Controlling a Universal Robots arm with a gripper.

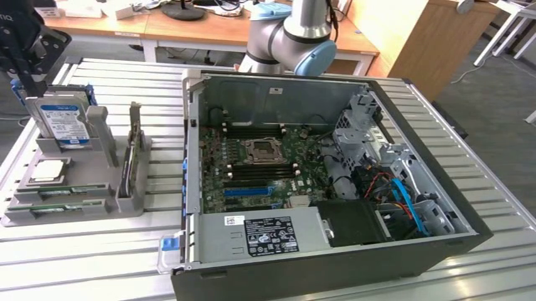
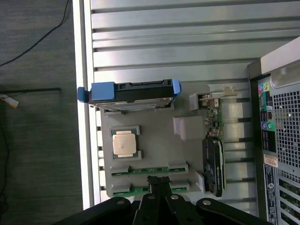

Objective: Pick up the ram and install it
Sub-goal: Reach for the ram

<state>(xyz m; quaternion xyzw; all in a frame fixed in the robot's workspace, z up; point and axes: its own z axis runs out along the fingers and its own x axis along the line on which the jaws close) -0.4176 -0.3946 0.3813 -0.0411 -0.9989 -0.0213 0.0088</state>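
Two ram sticks lie edge-up in the grey holder (image 1: 125, 204), seen as thin green strips: one ram (image 2: 150, 169) (image 1: 65, 190) and a second beside it (image 2: 140, 189) (image 1: 63, 207). My gripper (image 2: 158, 181) hangs above the holder, shut with nothing between its fingers, its tips pictured just over the ram strips. In the exterior view the gripper (image 1: 27, 78) is the dark shape at the far left above the hard drive. The open computer case (image 1: 418, 251) shows the motherboard (image 1: 293, 182) with black slots (image 1: 260, 168) around the processor socket.
The holder also carries a blue-labelled hard drive (image 1: 65, 124), a square silver processor (image 1: 49, 170) and a card standing on edge (image 1: 132, 157). The slatted metal table (image 1: 75, 263) ends close to the holder's outer side. Wooden desks stand behind.
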